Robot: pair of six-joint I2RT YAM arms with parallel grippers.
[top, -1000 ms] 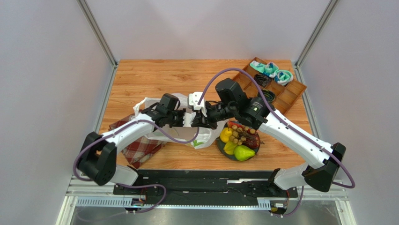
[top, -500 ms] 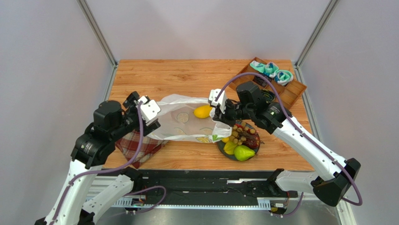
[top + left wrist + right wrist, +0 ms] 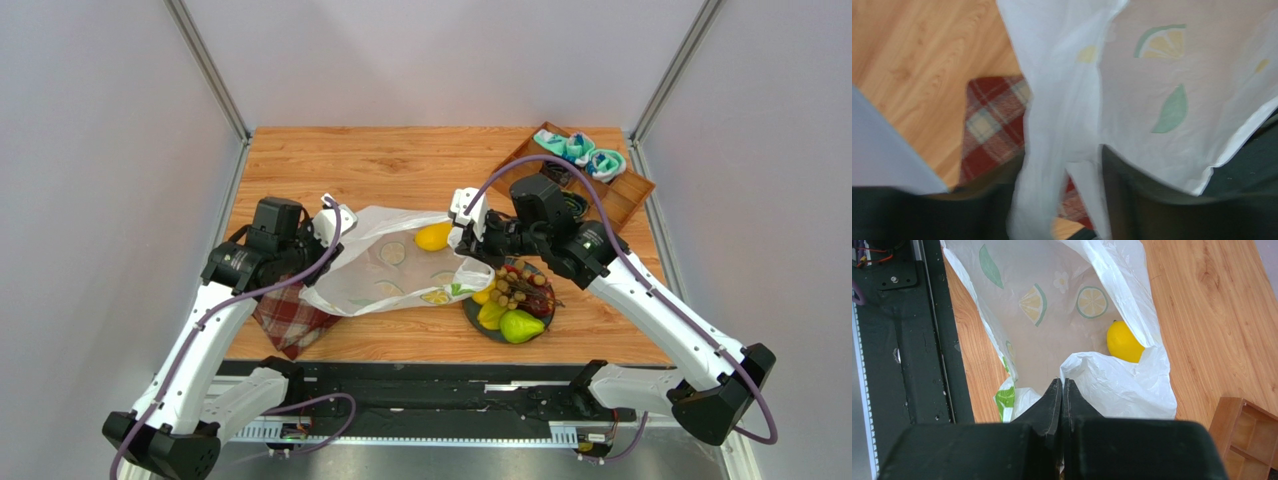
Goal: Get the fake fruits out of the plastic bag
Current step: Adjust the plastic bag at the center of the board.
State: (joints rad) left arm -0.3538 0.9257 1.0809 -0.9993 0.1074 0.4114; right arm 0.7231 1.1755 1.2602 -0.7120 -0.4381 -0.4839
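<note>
Closed right jaws pinching plastic bag (image 3: 1112,385) rim, yellow mango (image 3: 1123,342) beyond, partly hidden by film, left jaws apart, blurred bag strip hanging between, plaid cloth (image 3: 989,125) beyond

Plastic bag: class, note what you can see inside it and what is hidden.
Inside the plastic bag one yellow mango shows, near the rim. The bag's fold beside the right gripper covers whatever lies beneath it.

Yellow mango (image 3: 1122,339) partly behind bag (image 3: 1124,387) fold
</note>
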